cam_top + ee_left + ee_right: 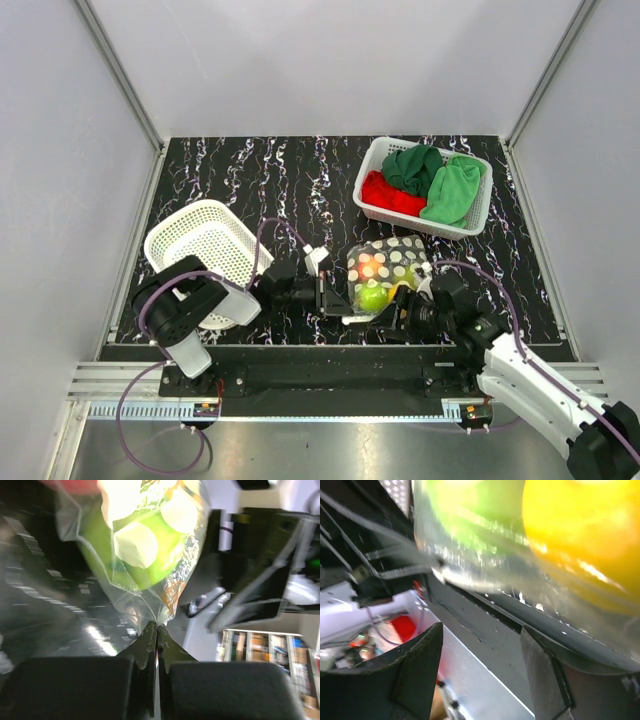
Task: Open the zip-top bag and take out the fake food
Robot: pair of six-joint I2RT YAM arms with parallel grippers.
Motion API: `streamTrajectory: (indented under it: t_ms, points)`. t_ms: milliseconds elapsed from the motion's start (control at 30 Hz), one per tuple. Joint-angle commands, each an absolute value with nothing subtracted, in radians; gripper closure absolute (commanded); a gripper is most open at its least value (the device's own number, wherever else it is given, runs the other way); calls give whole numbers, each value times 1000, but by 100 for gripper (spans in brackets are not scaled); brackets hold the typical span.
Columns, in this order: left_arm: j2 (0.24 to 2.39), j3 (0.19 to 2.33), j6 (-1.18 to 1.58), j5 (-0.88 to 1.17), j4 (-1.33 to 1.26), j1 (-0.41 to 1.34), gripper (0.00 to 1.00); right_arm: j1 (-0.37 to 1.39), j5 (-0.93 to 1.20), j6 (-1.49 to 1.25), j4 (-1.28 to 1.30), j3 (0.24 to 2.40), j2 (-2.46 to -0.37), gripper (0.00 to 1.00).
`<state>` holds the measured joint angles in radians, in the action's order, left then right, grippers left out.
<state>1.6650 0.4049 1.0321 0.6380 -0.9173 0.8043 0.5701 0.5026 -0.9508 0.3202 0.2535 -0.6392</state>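
Clear, white-dotted zip-top bag [388,262] bulges with four visible fruits: one green apple [373,296], one yellow fruit [580,535], one peach [370,265], one yellow-green fruit. Left gripper [157,630] pinches its 8 o'clock edge; right gripper [480,670] gapes empty.

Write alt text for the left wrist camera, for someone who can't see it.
The left gripper is shut on a fold of the clear polka-dot zip-top bag. A green apple shows inside the bag, with the dark table behind.
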Motion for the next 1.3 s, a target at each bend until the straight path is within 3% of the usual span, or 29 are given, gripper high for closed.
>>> streamTrajectory:
  t_ms: [0,233,433,633,867,1100,1267]
  points:
    - [1712,396,1212,592,-1224,891,100,578,505,-1181,114,177,-540,30]
    - [1786,339,1347,477,-1391,945,100,578,318,-1209,106,124,-459,30]
    - [1795,246,1410,345,-1462,980,100,577,294,-951,107,369,-754,20]
    - [1704,115,1430,151,-1474,1006,100,575,460,-870,90,550,-1017,14]
    - [1598,168,1440,19,-1347,1028,100,587,531,-935,293,499,-754,9]
    - [1617,305,1483,40,-1278,1040,100,603,656,-1003,160,293,-635,16]
    - [1614,313,1519,37,-1272,1055,100,604,650,-1035,9,215,-607,33]
